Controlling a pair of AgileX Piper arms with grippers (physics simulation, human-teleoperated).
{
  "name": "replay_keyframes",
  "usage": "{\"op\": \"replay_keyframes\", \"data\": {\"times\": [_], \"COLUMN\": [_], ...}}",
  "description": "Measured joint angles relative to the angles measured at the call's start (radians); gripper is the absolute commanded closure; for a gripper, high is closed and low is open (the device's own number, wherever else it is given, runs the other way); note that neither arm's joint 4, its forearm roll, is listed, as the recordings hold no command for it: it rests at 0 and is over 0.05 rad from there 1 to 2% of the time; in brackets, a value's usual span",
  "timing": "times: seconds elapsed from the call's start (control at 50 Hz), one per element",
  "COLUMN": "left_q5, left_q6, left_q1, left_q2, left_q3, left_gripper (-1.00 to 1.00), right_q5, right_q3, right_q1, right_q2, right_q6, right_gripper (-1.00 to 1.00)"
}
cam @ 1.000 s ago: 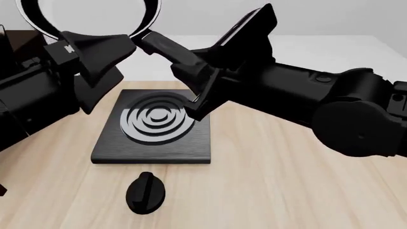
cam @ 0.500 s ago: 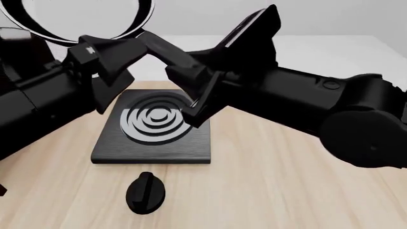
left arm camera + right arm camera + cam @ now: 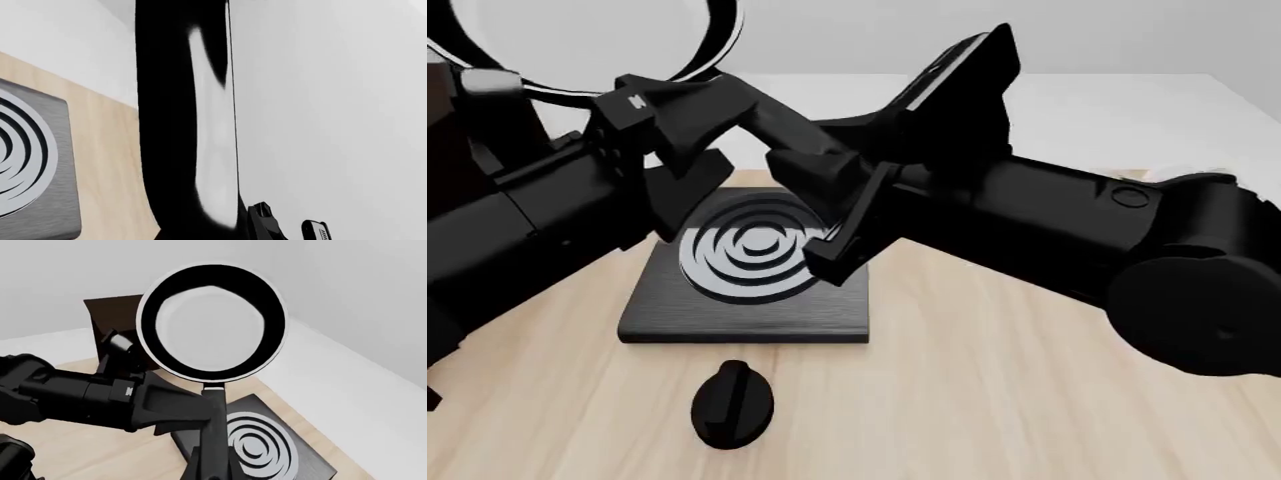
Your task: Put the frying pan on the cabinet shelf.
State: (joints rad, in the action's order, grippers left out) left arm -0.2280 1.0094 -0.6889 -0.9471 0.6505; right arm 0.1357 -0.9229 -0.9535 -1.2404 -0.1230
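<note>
The frying pan (image 3: 213, 322) is held up in the air, tilted so its glossy inside faces the right wrist camera. In the front view only part of its silvery rim (image 3: 701, 55) shows at the top left. My right gripper (image 3: 823, 188) is shut on the far end of the long black handle (image 3: 767, 115). My left gripper (image 3: 711, 135) is open, its fingers on either side of the handle near the pan (image 3: 200, 412). The left wrist view is filled by a close black glossy surface of the pan (image 3: 173, 125). The dark brown cabinet (image 3: 110, 312) stands behind the pan, at the far left (image 3: 438, 110).
The square black stove plate (image 3: 747, 290) with grey rings lies on the wooden table under both arms. A black knob (image 3: 733, 402) sits in front of it. The right arm's bulky body (image 3: 1121, 250) crosses the table's right half.
The left arm has swung right and forward, bringing its open fingers up to the pan's handle. The pan has shifted left and a little lower, further into the front view.
</note>
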Motion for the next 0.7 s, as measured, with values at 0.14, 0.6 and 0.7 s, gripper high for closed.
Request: {"op": "replay_keyframes", "data": {"times": [0.14,0.6,0.7], "left_q5": [-0.043,-0.106,-0.110], "left_q6": [0.025,0.072,0.074], "left_q1": [-0.004,-0.009,-0.011], "left_q2": [-0.016,-0.044,-0.047], "left_q3": [-0.002,-0.018,-0.018], "left_gripper": [1.00,1.00,1.00], "right_q5": [0.005,0.023,0.030], "right_q3": [0.016,0.030,0.036], "right_q1": [-0.005,-0.009,-0.008], "right_q2": [0.006,0.005,0.008], "right_q6": [0.014,-0.018,-0.027], "right_gripper": [1.00,1.00,1.00]}}
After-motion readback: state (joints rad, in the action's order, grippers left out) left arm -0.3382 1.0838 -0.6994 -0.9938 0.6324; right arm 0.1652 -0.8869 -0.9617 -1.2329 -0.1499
